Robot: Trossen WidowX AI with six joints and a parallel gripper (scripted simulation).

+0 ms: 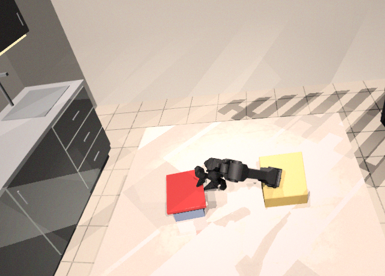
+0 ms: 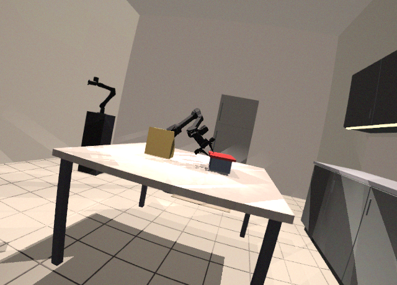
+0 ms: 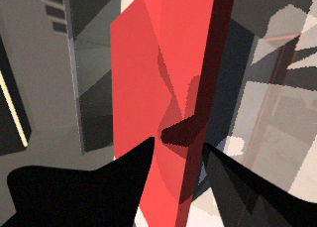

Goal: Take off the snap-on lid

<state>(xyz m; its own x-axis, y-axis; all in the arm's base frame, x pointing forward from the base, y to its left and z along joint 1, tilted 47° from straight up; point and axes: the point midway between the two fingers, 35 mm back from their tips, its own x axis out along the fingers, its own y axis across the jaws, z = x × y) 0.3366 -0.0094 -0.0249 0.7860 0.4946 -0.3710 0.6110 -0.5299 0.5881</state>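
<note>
The red lid sits flat on top of the blue-grey storage box, which stands on the table. My gripper is partly open at the lid's edge on the arm's side. In the wrist view one fingertip shows over the lid's top face and the other beside its rim, by the box wall. The fingers stand wider than the rim, and I cannot tell whether either one touches it.
A yellow block stands on the table by the arm's base, to the right of the box in the top view. Kitchen counters are beyond the table. Another arm stands on a black pedestal in the background.
</note>
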